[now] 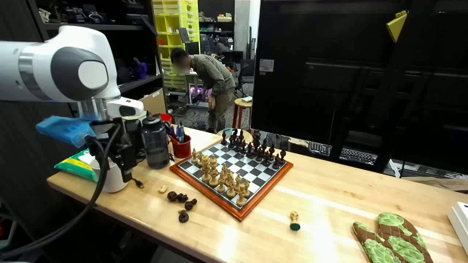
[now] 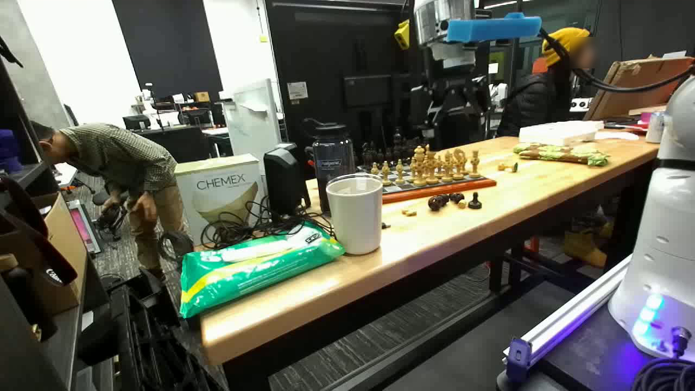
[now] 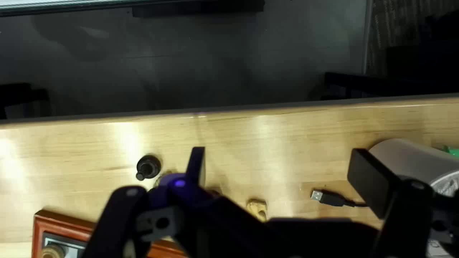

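Observation:
My gripper (image 3: 281, 168) stands open above the table, with nothing held between its wide-set fingers. Below the gap, in the wrist view, lie a small pale piece (image 3: 256, 208) and a black USB plug (image 3: 331, 198). A white cup (image 3: 405, 157) shows beyond the right finger; in an exterior view the cup (image 1: 109, 177) appears close beside or behind the gripper. Left of the left finger is a dark chess piece (image 3: 148, 167). More dark pieces (image 1: 177, 197) lie on the wood near the chessboard (image 1: 206, 188), partly hidden by the gripper in the wrist view.
Light and dark chessmen stand on the board. One light piece (image 1: 294, 221) lies on its side nearby. A water bottle (image 1: 155, 142), a red pen cup (image 1: 181, 147), a green wipes pack (image 2: 260, 271) and a black speaker (image 2: 286, 179) crowd one end; an oven mitt (image 1: 395, 237) lies farther along.

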### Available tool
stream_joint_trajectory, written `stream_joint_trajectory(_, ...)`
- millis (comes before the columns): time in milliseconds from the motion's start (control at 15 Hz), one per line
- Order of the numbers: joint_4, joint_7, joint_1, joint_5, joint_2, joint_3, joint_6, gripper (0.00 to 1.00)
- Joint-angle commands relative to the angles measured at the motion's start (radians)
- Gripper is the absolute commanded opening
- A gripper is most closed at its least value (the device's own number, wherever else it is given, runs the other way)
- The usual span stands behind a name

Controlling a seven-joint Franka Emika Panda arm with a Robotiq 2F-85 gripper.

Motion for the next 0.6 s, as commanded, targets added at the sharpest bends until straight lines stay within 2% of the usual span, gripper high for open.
stream_joint_trajectory(0,0.001,0.002,0.004,-0.003,0.001,-0.004,-0.001,1.0)
stream_joint_trajectory(533,-0.01,-0.008,-0.009,-0.013,0.001,-0.019,0.0,1.0)
